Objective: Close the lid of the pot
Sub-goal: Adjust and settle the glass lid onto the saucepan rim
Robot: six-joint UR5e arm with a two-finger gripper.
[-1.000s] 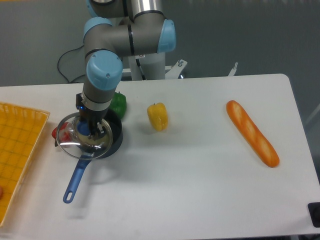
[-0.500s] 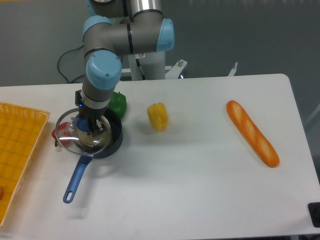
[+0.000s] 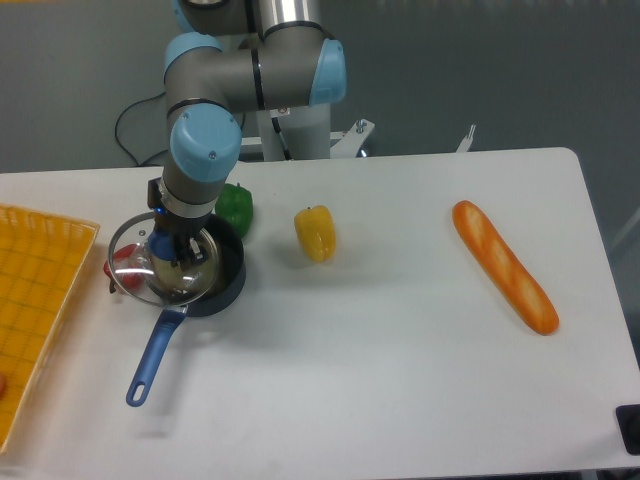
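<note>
One view only. Two-finger gripper (image 3: 168, 250) gripping blue knob of round clear glass lid (image 3: 160, 262), held tilted over small dark round pot (image 3: 222, 285) with long blue handle, off toward orange tray (image 3: 40, 300). Green pepper (image 3: 237, 207) just behind pot.

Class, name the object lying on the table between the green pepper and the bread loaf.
A yellow pepper lies between green pepper and bread loaf.

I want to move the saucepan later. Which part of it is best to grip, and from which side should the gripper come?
Grip the long blue handle of the saucepan, coming from above near its middle. It sticks out above the white table, pointing toward the camera and slightly left, with free space on both sides. The glass lid and gripper crowd the rim.
</note>
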